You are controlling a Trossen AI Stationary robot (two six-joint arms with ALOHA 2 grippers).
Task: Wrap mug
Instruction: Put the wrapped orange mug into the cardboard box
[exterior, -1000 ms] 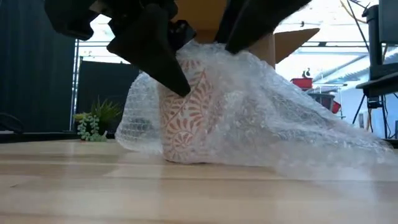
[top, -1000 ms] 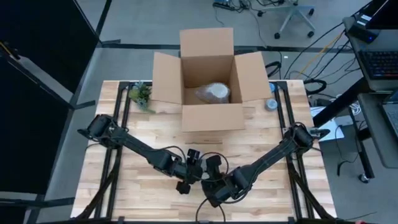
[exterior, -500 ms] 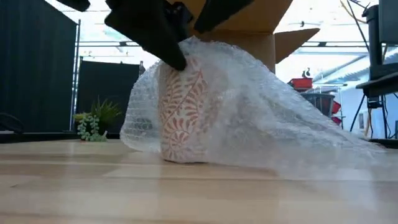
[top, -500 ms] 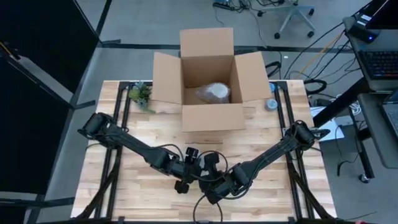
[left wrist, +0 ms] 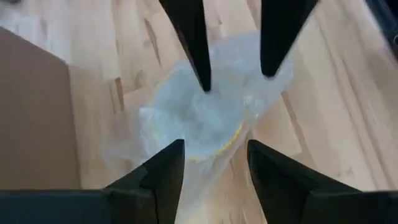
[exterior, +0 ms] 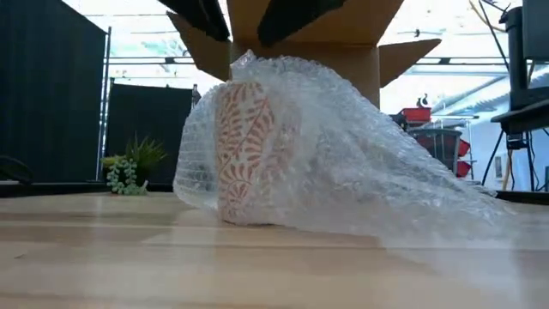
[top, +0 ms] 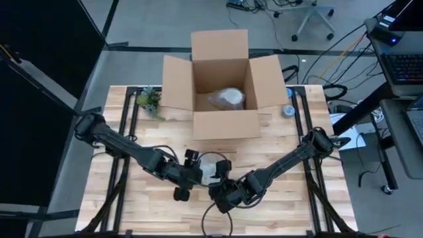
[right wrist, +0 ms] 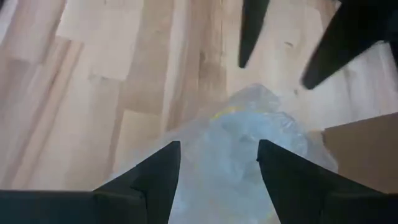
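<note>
- The mug (exterior: 249, 150), cream with a reddish leaf pattern, stands upright left of centre in the low view, draped in bubble wrap (exterior: 343, 163) that trails off toward the right of the frame across the wooden table (exterior: 171, 266).
- In the high view the wrapped mug shows as a pale bundle at lower centre, between the two arms and below the open cardboard box (top: 221, 99).
- Change: earlier a dark finger pressed the wrap at the mug's upper rim; now both grippers have lifted clear, and only their undersides show at the top edge of the low view.
- The left gripper (left wrist: 208, 158) hangs above the bundle with its fingers spread wide, holding nothing.
- The right gripper (right wrist: 217, 158) is likewise parted wide and empty, the wrap showing between its fingers.
- The wrap sits slightly closer around the mug's left side than before, and it has not fallen away.
- My reading: one fold is laid and released, and the long loose tail on the right is not yet wound around the mug, so wrapping is roughly midway.
</note>
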